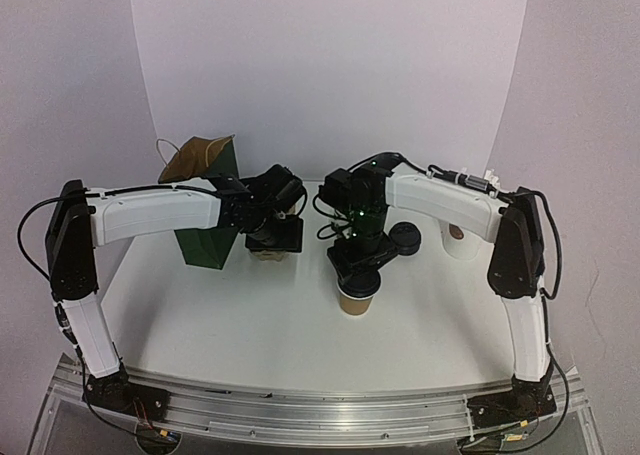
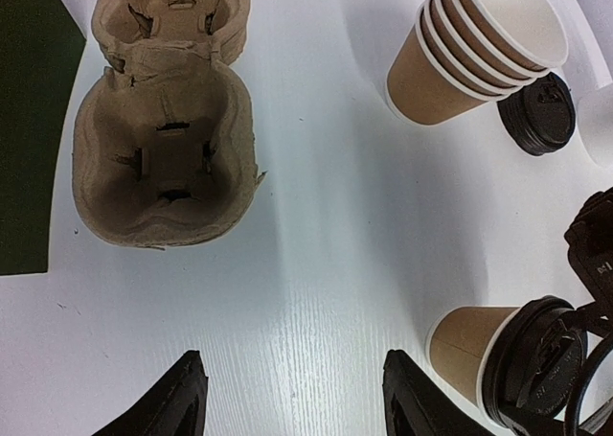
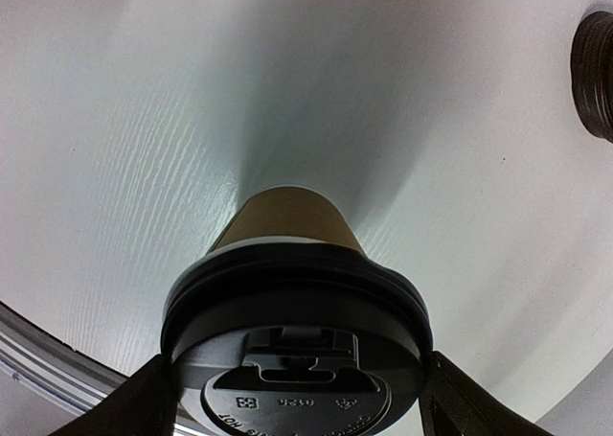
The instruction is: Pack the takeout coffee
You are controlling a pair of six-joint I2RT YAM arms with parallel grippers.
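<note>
While the right gripper (image 3: 297, 402) caps the kraft cup (image 3: 292, 216), step: seat the black lid (image 3: 297, 331); I judge the snap unconfirmed.
Technique: press level and straight down, rim even all round, no squeeze on the paper wall.
Cup place: upright on the table (image 1: 230, 315), about 4 o'clock of the pulp carrier (image 2: 163, 158) in the top view.
Right jaws: wide, fingertips against the lid's rim at 9 and 3 o'clock.
Left gripper (image 2: 292, 398): jaws well apart, empty, hovering near the carrier.
</note>
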